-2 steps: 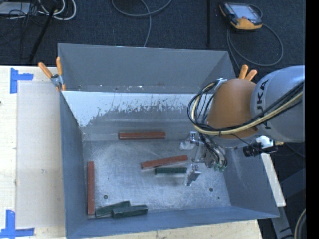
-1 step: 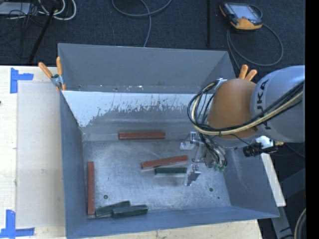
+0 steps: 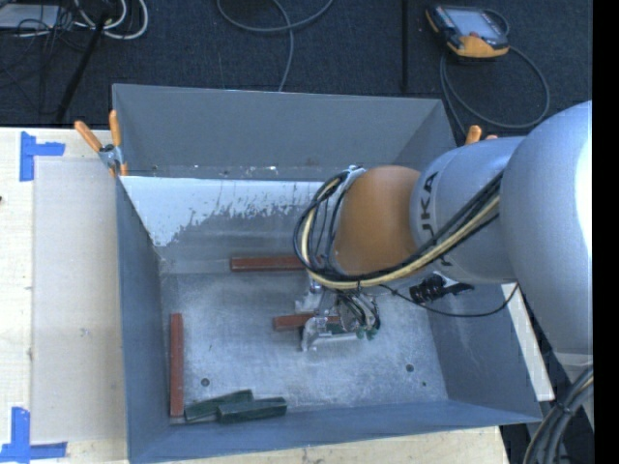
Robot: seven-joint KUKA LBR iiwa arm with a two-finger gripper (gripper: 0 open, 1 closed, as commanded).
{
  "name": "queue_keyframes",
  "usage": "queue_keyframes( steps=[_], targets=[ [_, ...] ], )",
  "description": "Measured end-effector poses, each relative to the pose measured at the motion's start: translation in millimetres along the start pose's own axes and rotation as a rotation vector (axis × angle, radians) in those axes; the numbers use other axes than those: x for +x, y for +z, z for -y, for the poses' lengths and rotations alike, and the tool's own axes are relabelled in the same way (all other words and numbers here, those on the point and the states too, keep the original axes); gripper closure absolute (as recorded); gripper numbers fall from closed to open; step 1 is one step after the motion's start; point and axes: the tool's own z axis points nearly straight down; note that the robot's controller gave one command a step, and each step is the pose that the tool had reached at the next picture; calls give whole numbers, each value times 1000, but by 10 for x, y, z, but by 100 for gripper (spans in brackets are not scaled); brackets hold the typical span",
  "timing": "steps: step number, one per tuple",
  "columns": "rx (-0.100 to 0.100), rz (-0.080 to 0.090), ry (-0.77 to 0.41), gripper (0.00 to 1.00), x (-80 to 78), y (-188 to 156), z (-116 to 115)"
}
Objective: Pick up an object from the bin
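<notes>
The claw [image 3: 334, 329] is down low in the middle of the grey bin [image 3: 426, 380], at or just above the floor. From where I stand its metal parts bunch together under the wrist, and I cannot tell whether it is open or closed, or whether it has hold of anything. A short reddish-brown block [image 3: 288, 323] lies flat on the floor, sticking out to the left of the claw. Its right end runs in against the claw, and I cannot see whether that end is gripped.

Above the claw sits the arm's orange cover [image 3: 377, 218], with a loop of cables [image 3: 317, 235] curving round its left side.

Further back, close to the foot of the far wall, a longer brown bar [image 3: 263, 263] lies crosswise. Well off to the left, a third brown bar [image 3: 176, 361] lies lengthwise along the left wall. At its near end, in the front left corner, two dark green pieces [image 3: 235, 409] lie side by side.
</notes>
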Motion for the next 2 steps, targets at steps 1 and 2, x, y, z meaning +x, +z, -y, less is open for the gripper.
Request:
queue_keyframes(
  steps=[1,2],
  targets=[
    [0,0,0,100,0,0,0],
    [-1,-12,-22,100,-39,-1860,-14]
  ],
)
